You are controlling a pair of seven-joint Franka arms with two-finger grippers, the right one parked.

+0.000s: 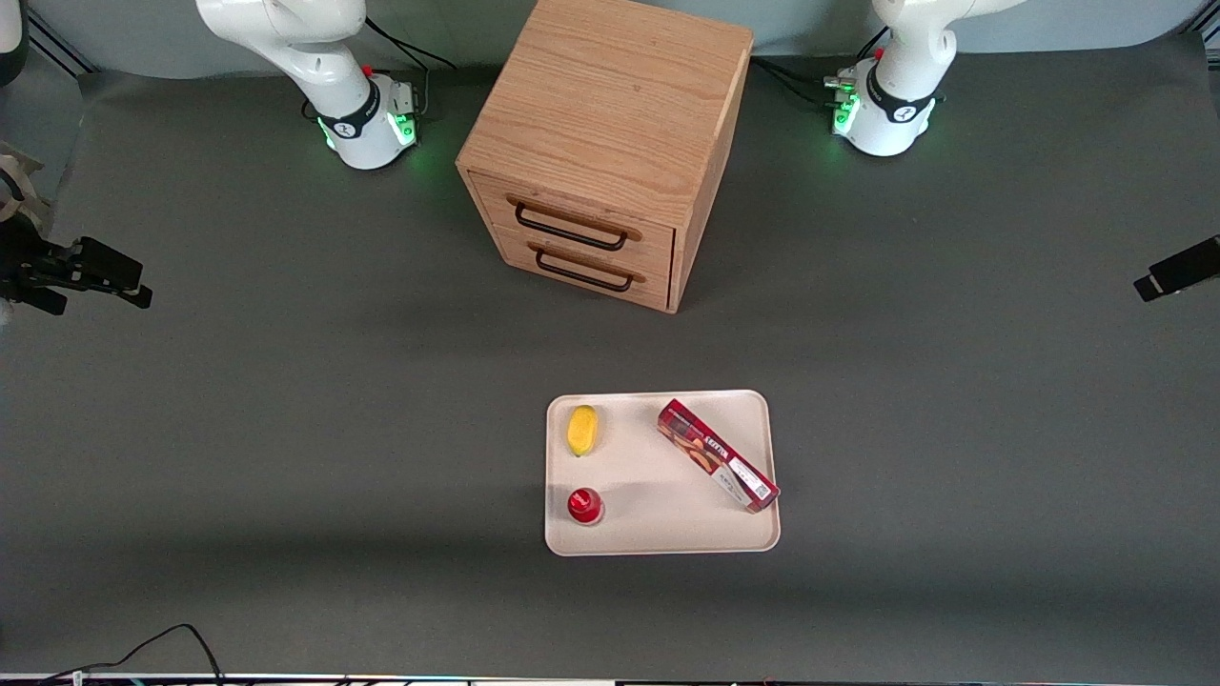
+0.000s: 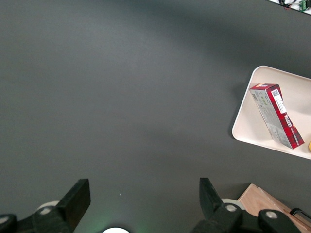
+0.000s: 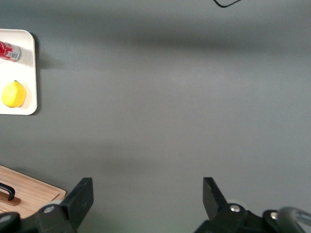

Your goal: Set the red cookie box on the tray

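Observation:
The red cookie box (image 1: 717, 454) lies slantwise on the cream-white tray (image 1: 658, 534), along the tray's side nearest the working arm. Its white label end points toward the front camera. The left wrist view shows the same box (image 2: 276, 115) resting inside the tray (image 2: 252, 131) close to the rim. My gripper (image 1: 1174, 271) hangs at the working arm's end of the table, well away from the tray. In the wrist view the gripper (image 2: 144, 189) is open over bare dark mat, with nothing between its fingers.
A yellow lemon (image 1: 582, 430) and a small round red-capped item (image 1: 584, 505) share the tray, on its parked-arm side. A wooden two-drawer cabinet (image 1: 605, 143) stands farther from the front camera than the tray. A black cable (image 1: 172, 638) lies at the table's front edge.

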